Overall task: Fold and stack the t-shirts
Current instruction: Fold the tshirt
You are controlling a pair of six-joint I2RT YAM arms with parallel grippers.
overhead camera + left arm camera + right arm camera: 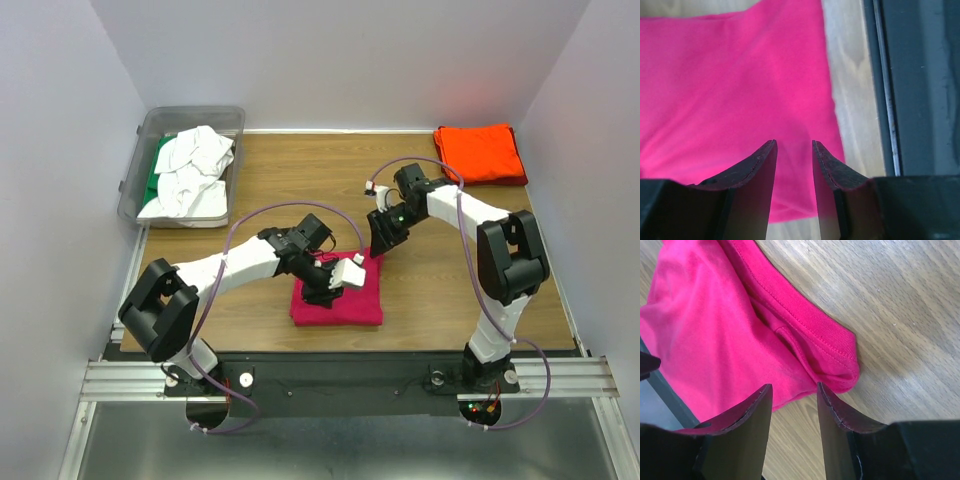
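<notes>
The folded pink t-shirt (345, 312) lay on the table (440, 290) toward six o'clock. The left gripper (794, 142) hung over it, fingers apart, holding nothing. The right gripper (794, 386) hung over its one o'clock corner, loose too. An orange t-shirt (480, 153) sat folded at two o'clock.

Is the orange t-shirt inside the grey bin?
No. The orange t-shirt lies folded at the table's far right corner, well apart from the bin.

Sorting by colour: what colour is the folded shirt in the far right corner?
The t-shirt is orange-red; top external view.
</notes>
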